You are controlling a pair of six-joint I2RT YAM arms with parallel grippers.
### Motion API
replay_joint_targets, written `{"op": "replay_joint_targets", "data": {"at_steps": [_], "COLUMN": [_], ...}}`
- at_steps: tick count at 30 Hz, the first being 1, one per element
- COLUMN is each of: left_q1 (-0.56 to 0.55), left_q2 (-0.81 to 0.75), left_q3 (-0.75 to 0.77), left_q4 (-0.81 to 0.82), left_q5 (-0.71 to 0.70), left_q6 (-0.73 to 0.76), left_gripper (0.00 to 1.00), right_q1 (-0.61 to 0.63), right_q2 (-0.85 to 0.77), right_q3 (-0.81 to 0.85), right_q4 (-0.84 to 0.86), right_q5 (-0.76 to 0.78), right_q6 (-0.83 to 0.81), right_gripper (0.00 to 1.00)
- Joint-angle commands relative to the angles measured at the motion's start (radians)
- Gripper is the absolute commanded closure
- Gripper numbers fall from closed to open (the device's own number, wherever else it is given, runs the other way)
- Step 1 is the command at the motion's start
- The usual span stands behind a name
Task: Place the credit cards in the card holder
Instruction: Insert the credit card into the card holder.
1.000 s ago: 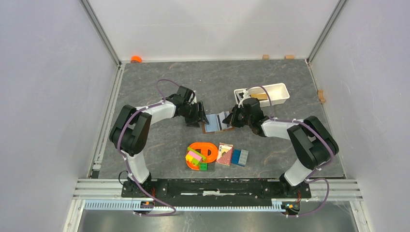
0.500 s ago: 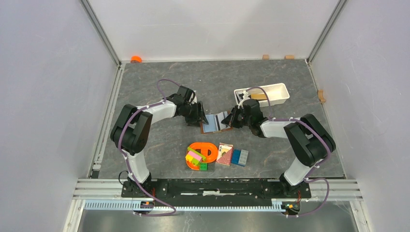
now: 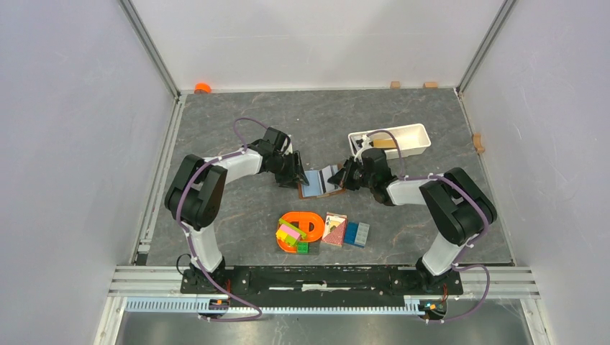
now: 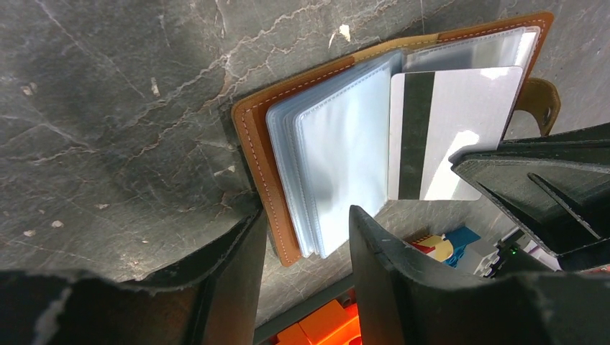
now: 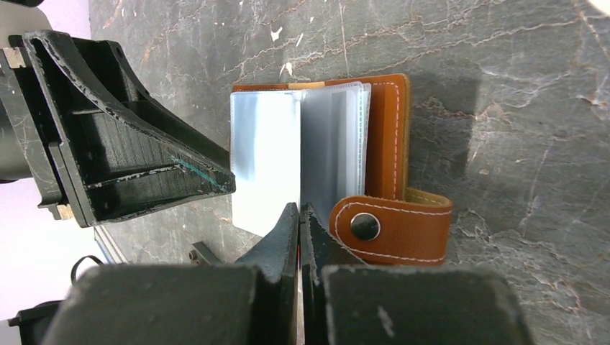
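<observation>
The card holder (image 3: 316, 183) lies open mid-table, orange-brown with clear sleeves (image 4: 338, 158), its clasp strap (image 5: 392, 228) at the right. My right gripper (image 3: 344, 176) is shut on a pale credit card with a dark stripe (image 4: 449, 133), held over the holder's right half; in the right wrist view the fingers (image 5: 298, 208) are closed on its edge. My left gripper (image 3: 296, 176) is open, and its fingers (image 4: 308, 215) straddle the holder's left near corner. I see no other credit cards.
A white oblong tray (image 3: 411, 134) stands behind the right gripper. Nearer the arms sit an orange toy with coloured blocks (image 3: 296, 231), a red playing-card pack (image 3: 334, 228) and blue blocks (image 3: 357, 234). A small orange object (image 3: 203, 88) lies at the back left edge.
My right gripper has edged left toward the card holder with the card in it. The left gripper has hardly moved.
</observation>
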Motion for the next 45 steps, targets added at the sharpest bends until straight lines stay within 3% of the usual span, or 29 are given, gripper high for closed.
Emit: {"op": "replay_joint_targets", "data": {"at_steps": [1,37,45], "left_q1": [-0.003,-0.003,-0.003], "left_q2": [0.041,0.041,0.038], "left_q3": [0.018,0.023,0.023], "left_q4": [-0.006,-0.011,-0.011], "left_q5": [-0.021,-0.01,-0.012], "left_q6": [0.015,0.012,0.013], "left_gripper": [0.47,0.54,0.54], "right_q1": [0.004,0.071,0.096], "right_q2": [0.031,0.088,0.046], "right_q3": [-0.01,-0.014,0.032], "right_q4": [0.047,-0.009,-0.117], "right_q5": [-0.029,0.119,0.211], "right_q6": [0.016,0.001,-0.096], "right_gripper": [1.0,1.0,0.77]}}
